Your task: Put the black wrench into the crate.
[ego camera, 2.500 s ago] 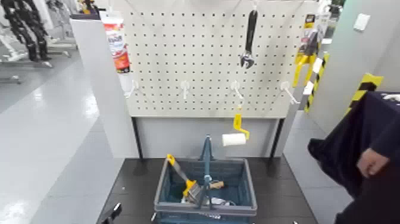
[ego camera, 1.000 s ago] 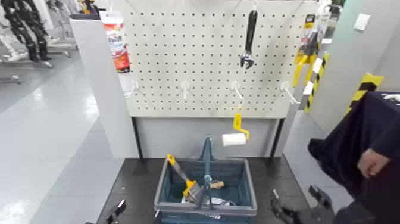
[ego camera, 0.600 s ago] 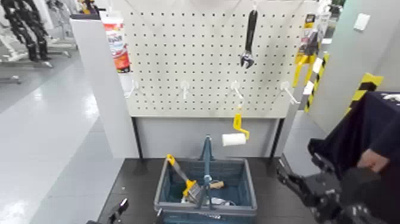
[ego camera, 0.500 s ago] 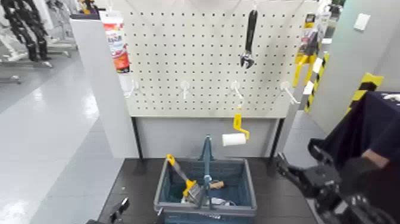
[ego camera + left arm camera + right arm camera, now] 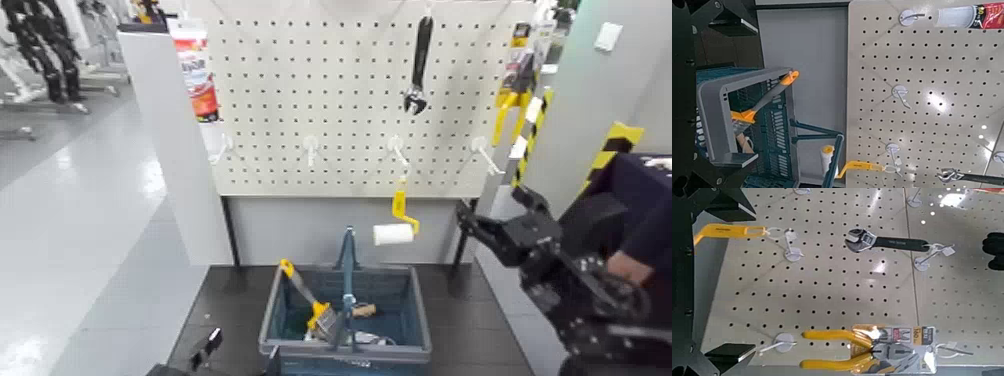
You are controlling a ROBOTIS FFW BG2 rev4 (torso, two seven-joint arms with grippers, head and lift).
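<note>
Hovering with right tool point(image 5: 495, 203) open by the pegboard point(image 5: 330, 120) — lower than the black adjustable wrench point(image 5: 420, 65) (left tool point(image 5: 240, 354), also open, near the crate point(image 5: 422, 315)).

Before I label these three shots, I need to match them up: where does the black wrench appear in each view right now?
Head view: hanging high on the pegboard, right of centre, jaw end down.
Left wrist view: bottom right corner, partly cut off by the edge.
Right wrist view: upper middle, lying sideways in the picture.
Shared landmark: the white pegboard.
</note>
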